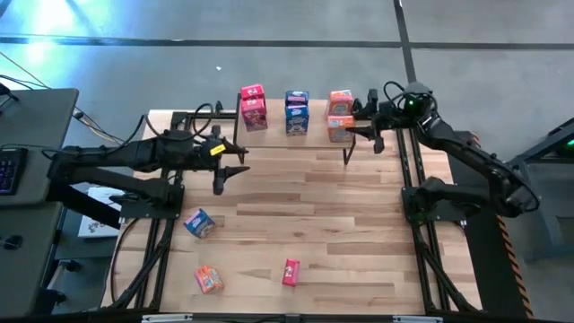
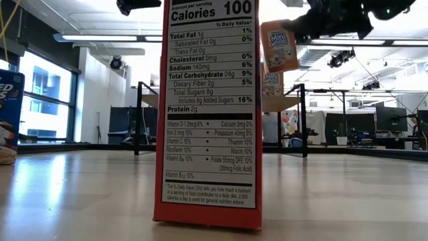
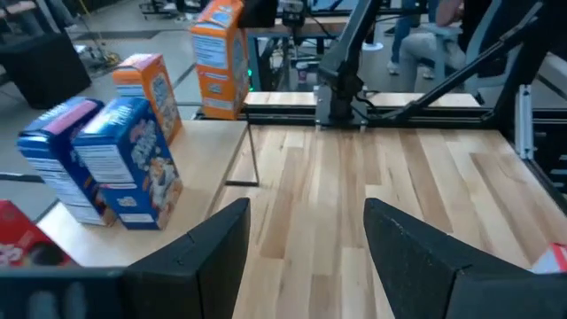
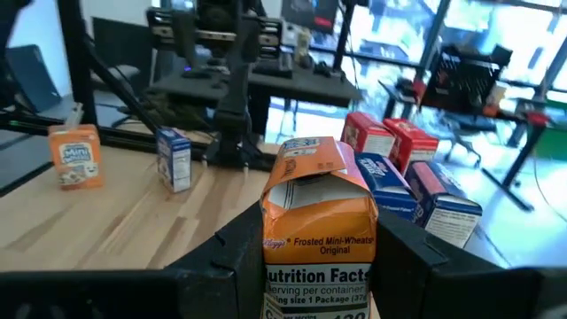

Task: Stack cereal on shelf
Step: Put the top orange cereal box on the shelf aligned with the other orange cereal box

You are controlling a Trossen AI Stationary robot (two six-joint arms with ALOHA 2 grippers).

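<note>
The shelf [image 1: 276, 127] stands at the table's far side. On it are two red boxes [image 1: 254, 103], two blue boxes [image 1: 297, 109] and one orange box [image 1: 340, 100]. My right gripper [image 1: 352, 124] is at the shelf's right end, shut on a second orange box [image 1: 340, 129]. The low view shows that box [image 2: 279, 45] raised and tilted just above the standing orange one [image 2: 271, 84]. My left gripper [image 1: 230, 170] hangs open over the table's left half, touching nothing. An orange box [image 1: 208, 279] and a red box [image 1: 291, 271] lie near the near edge, a blue box farther back on the left. My right gripper pinches the orange box between its two fingers [image 4: 237, 257], one on each of two opposite side faces [image 4: 276, 239], below the top flap. The fingers reach in level from the table's right side. The box is off the shelf board, top flap up and slightly tilted.
The red box [image 2: 207, 114] stands close in front of the low camera and hides much of that view. Black frame rails run along both table sides [image 1: 413, 170]. Bare wood lies between the shelf and the three loose boxes.
</note>
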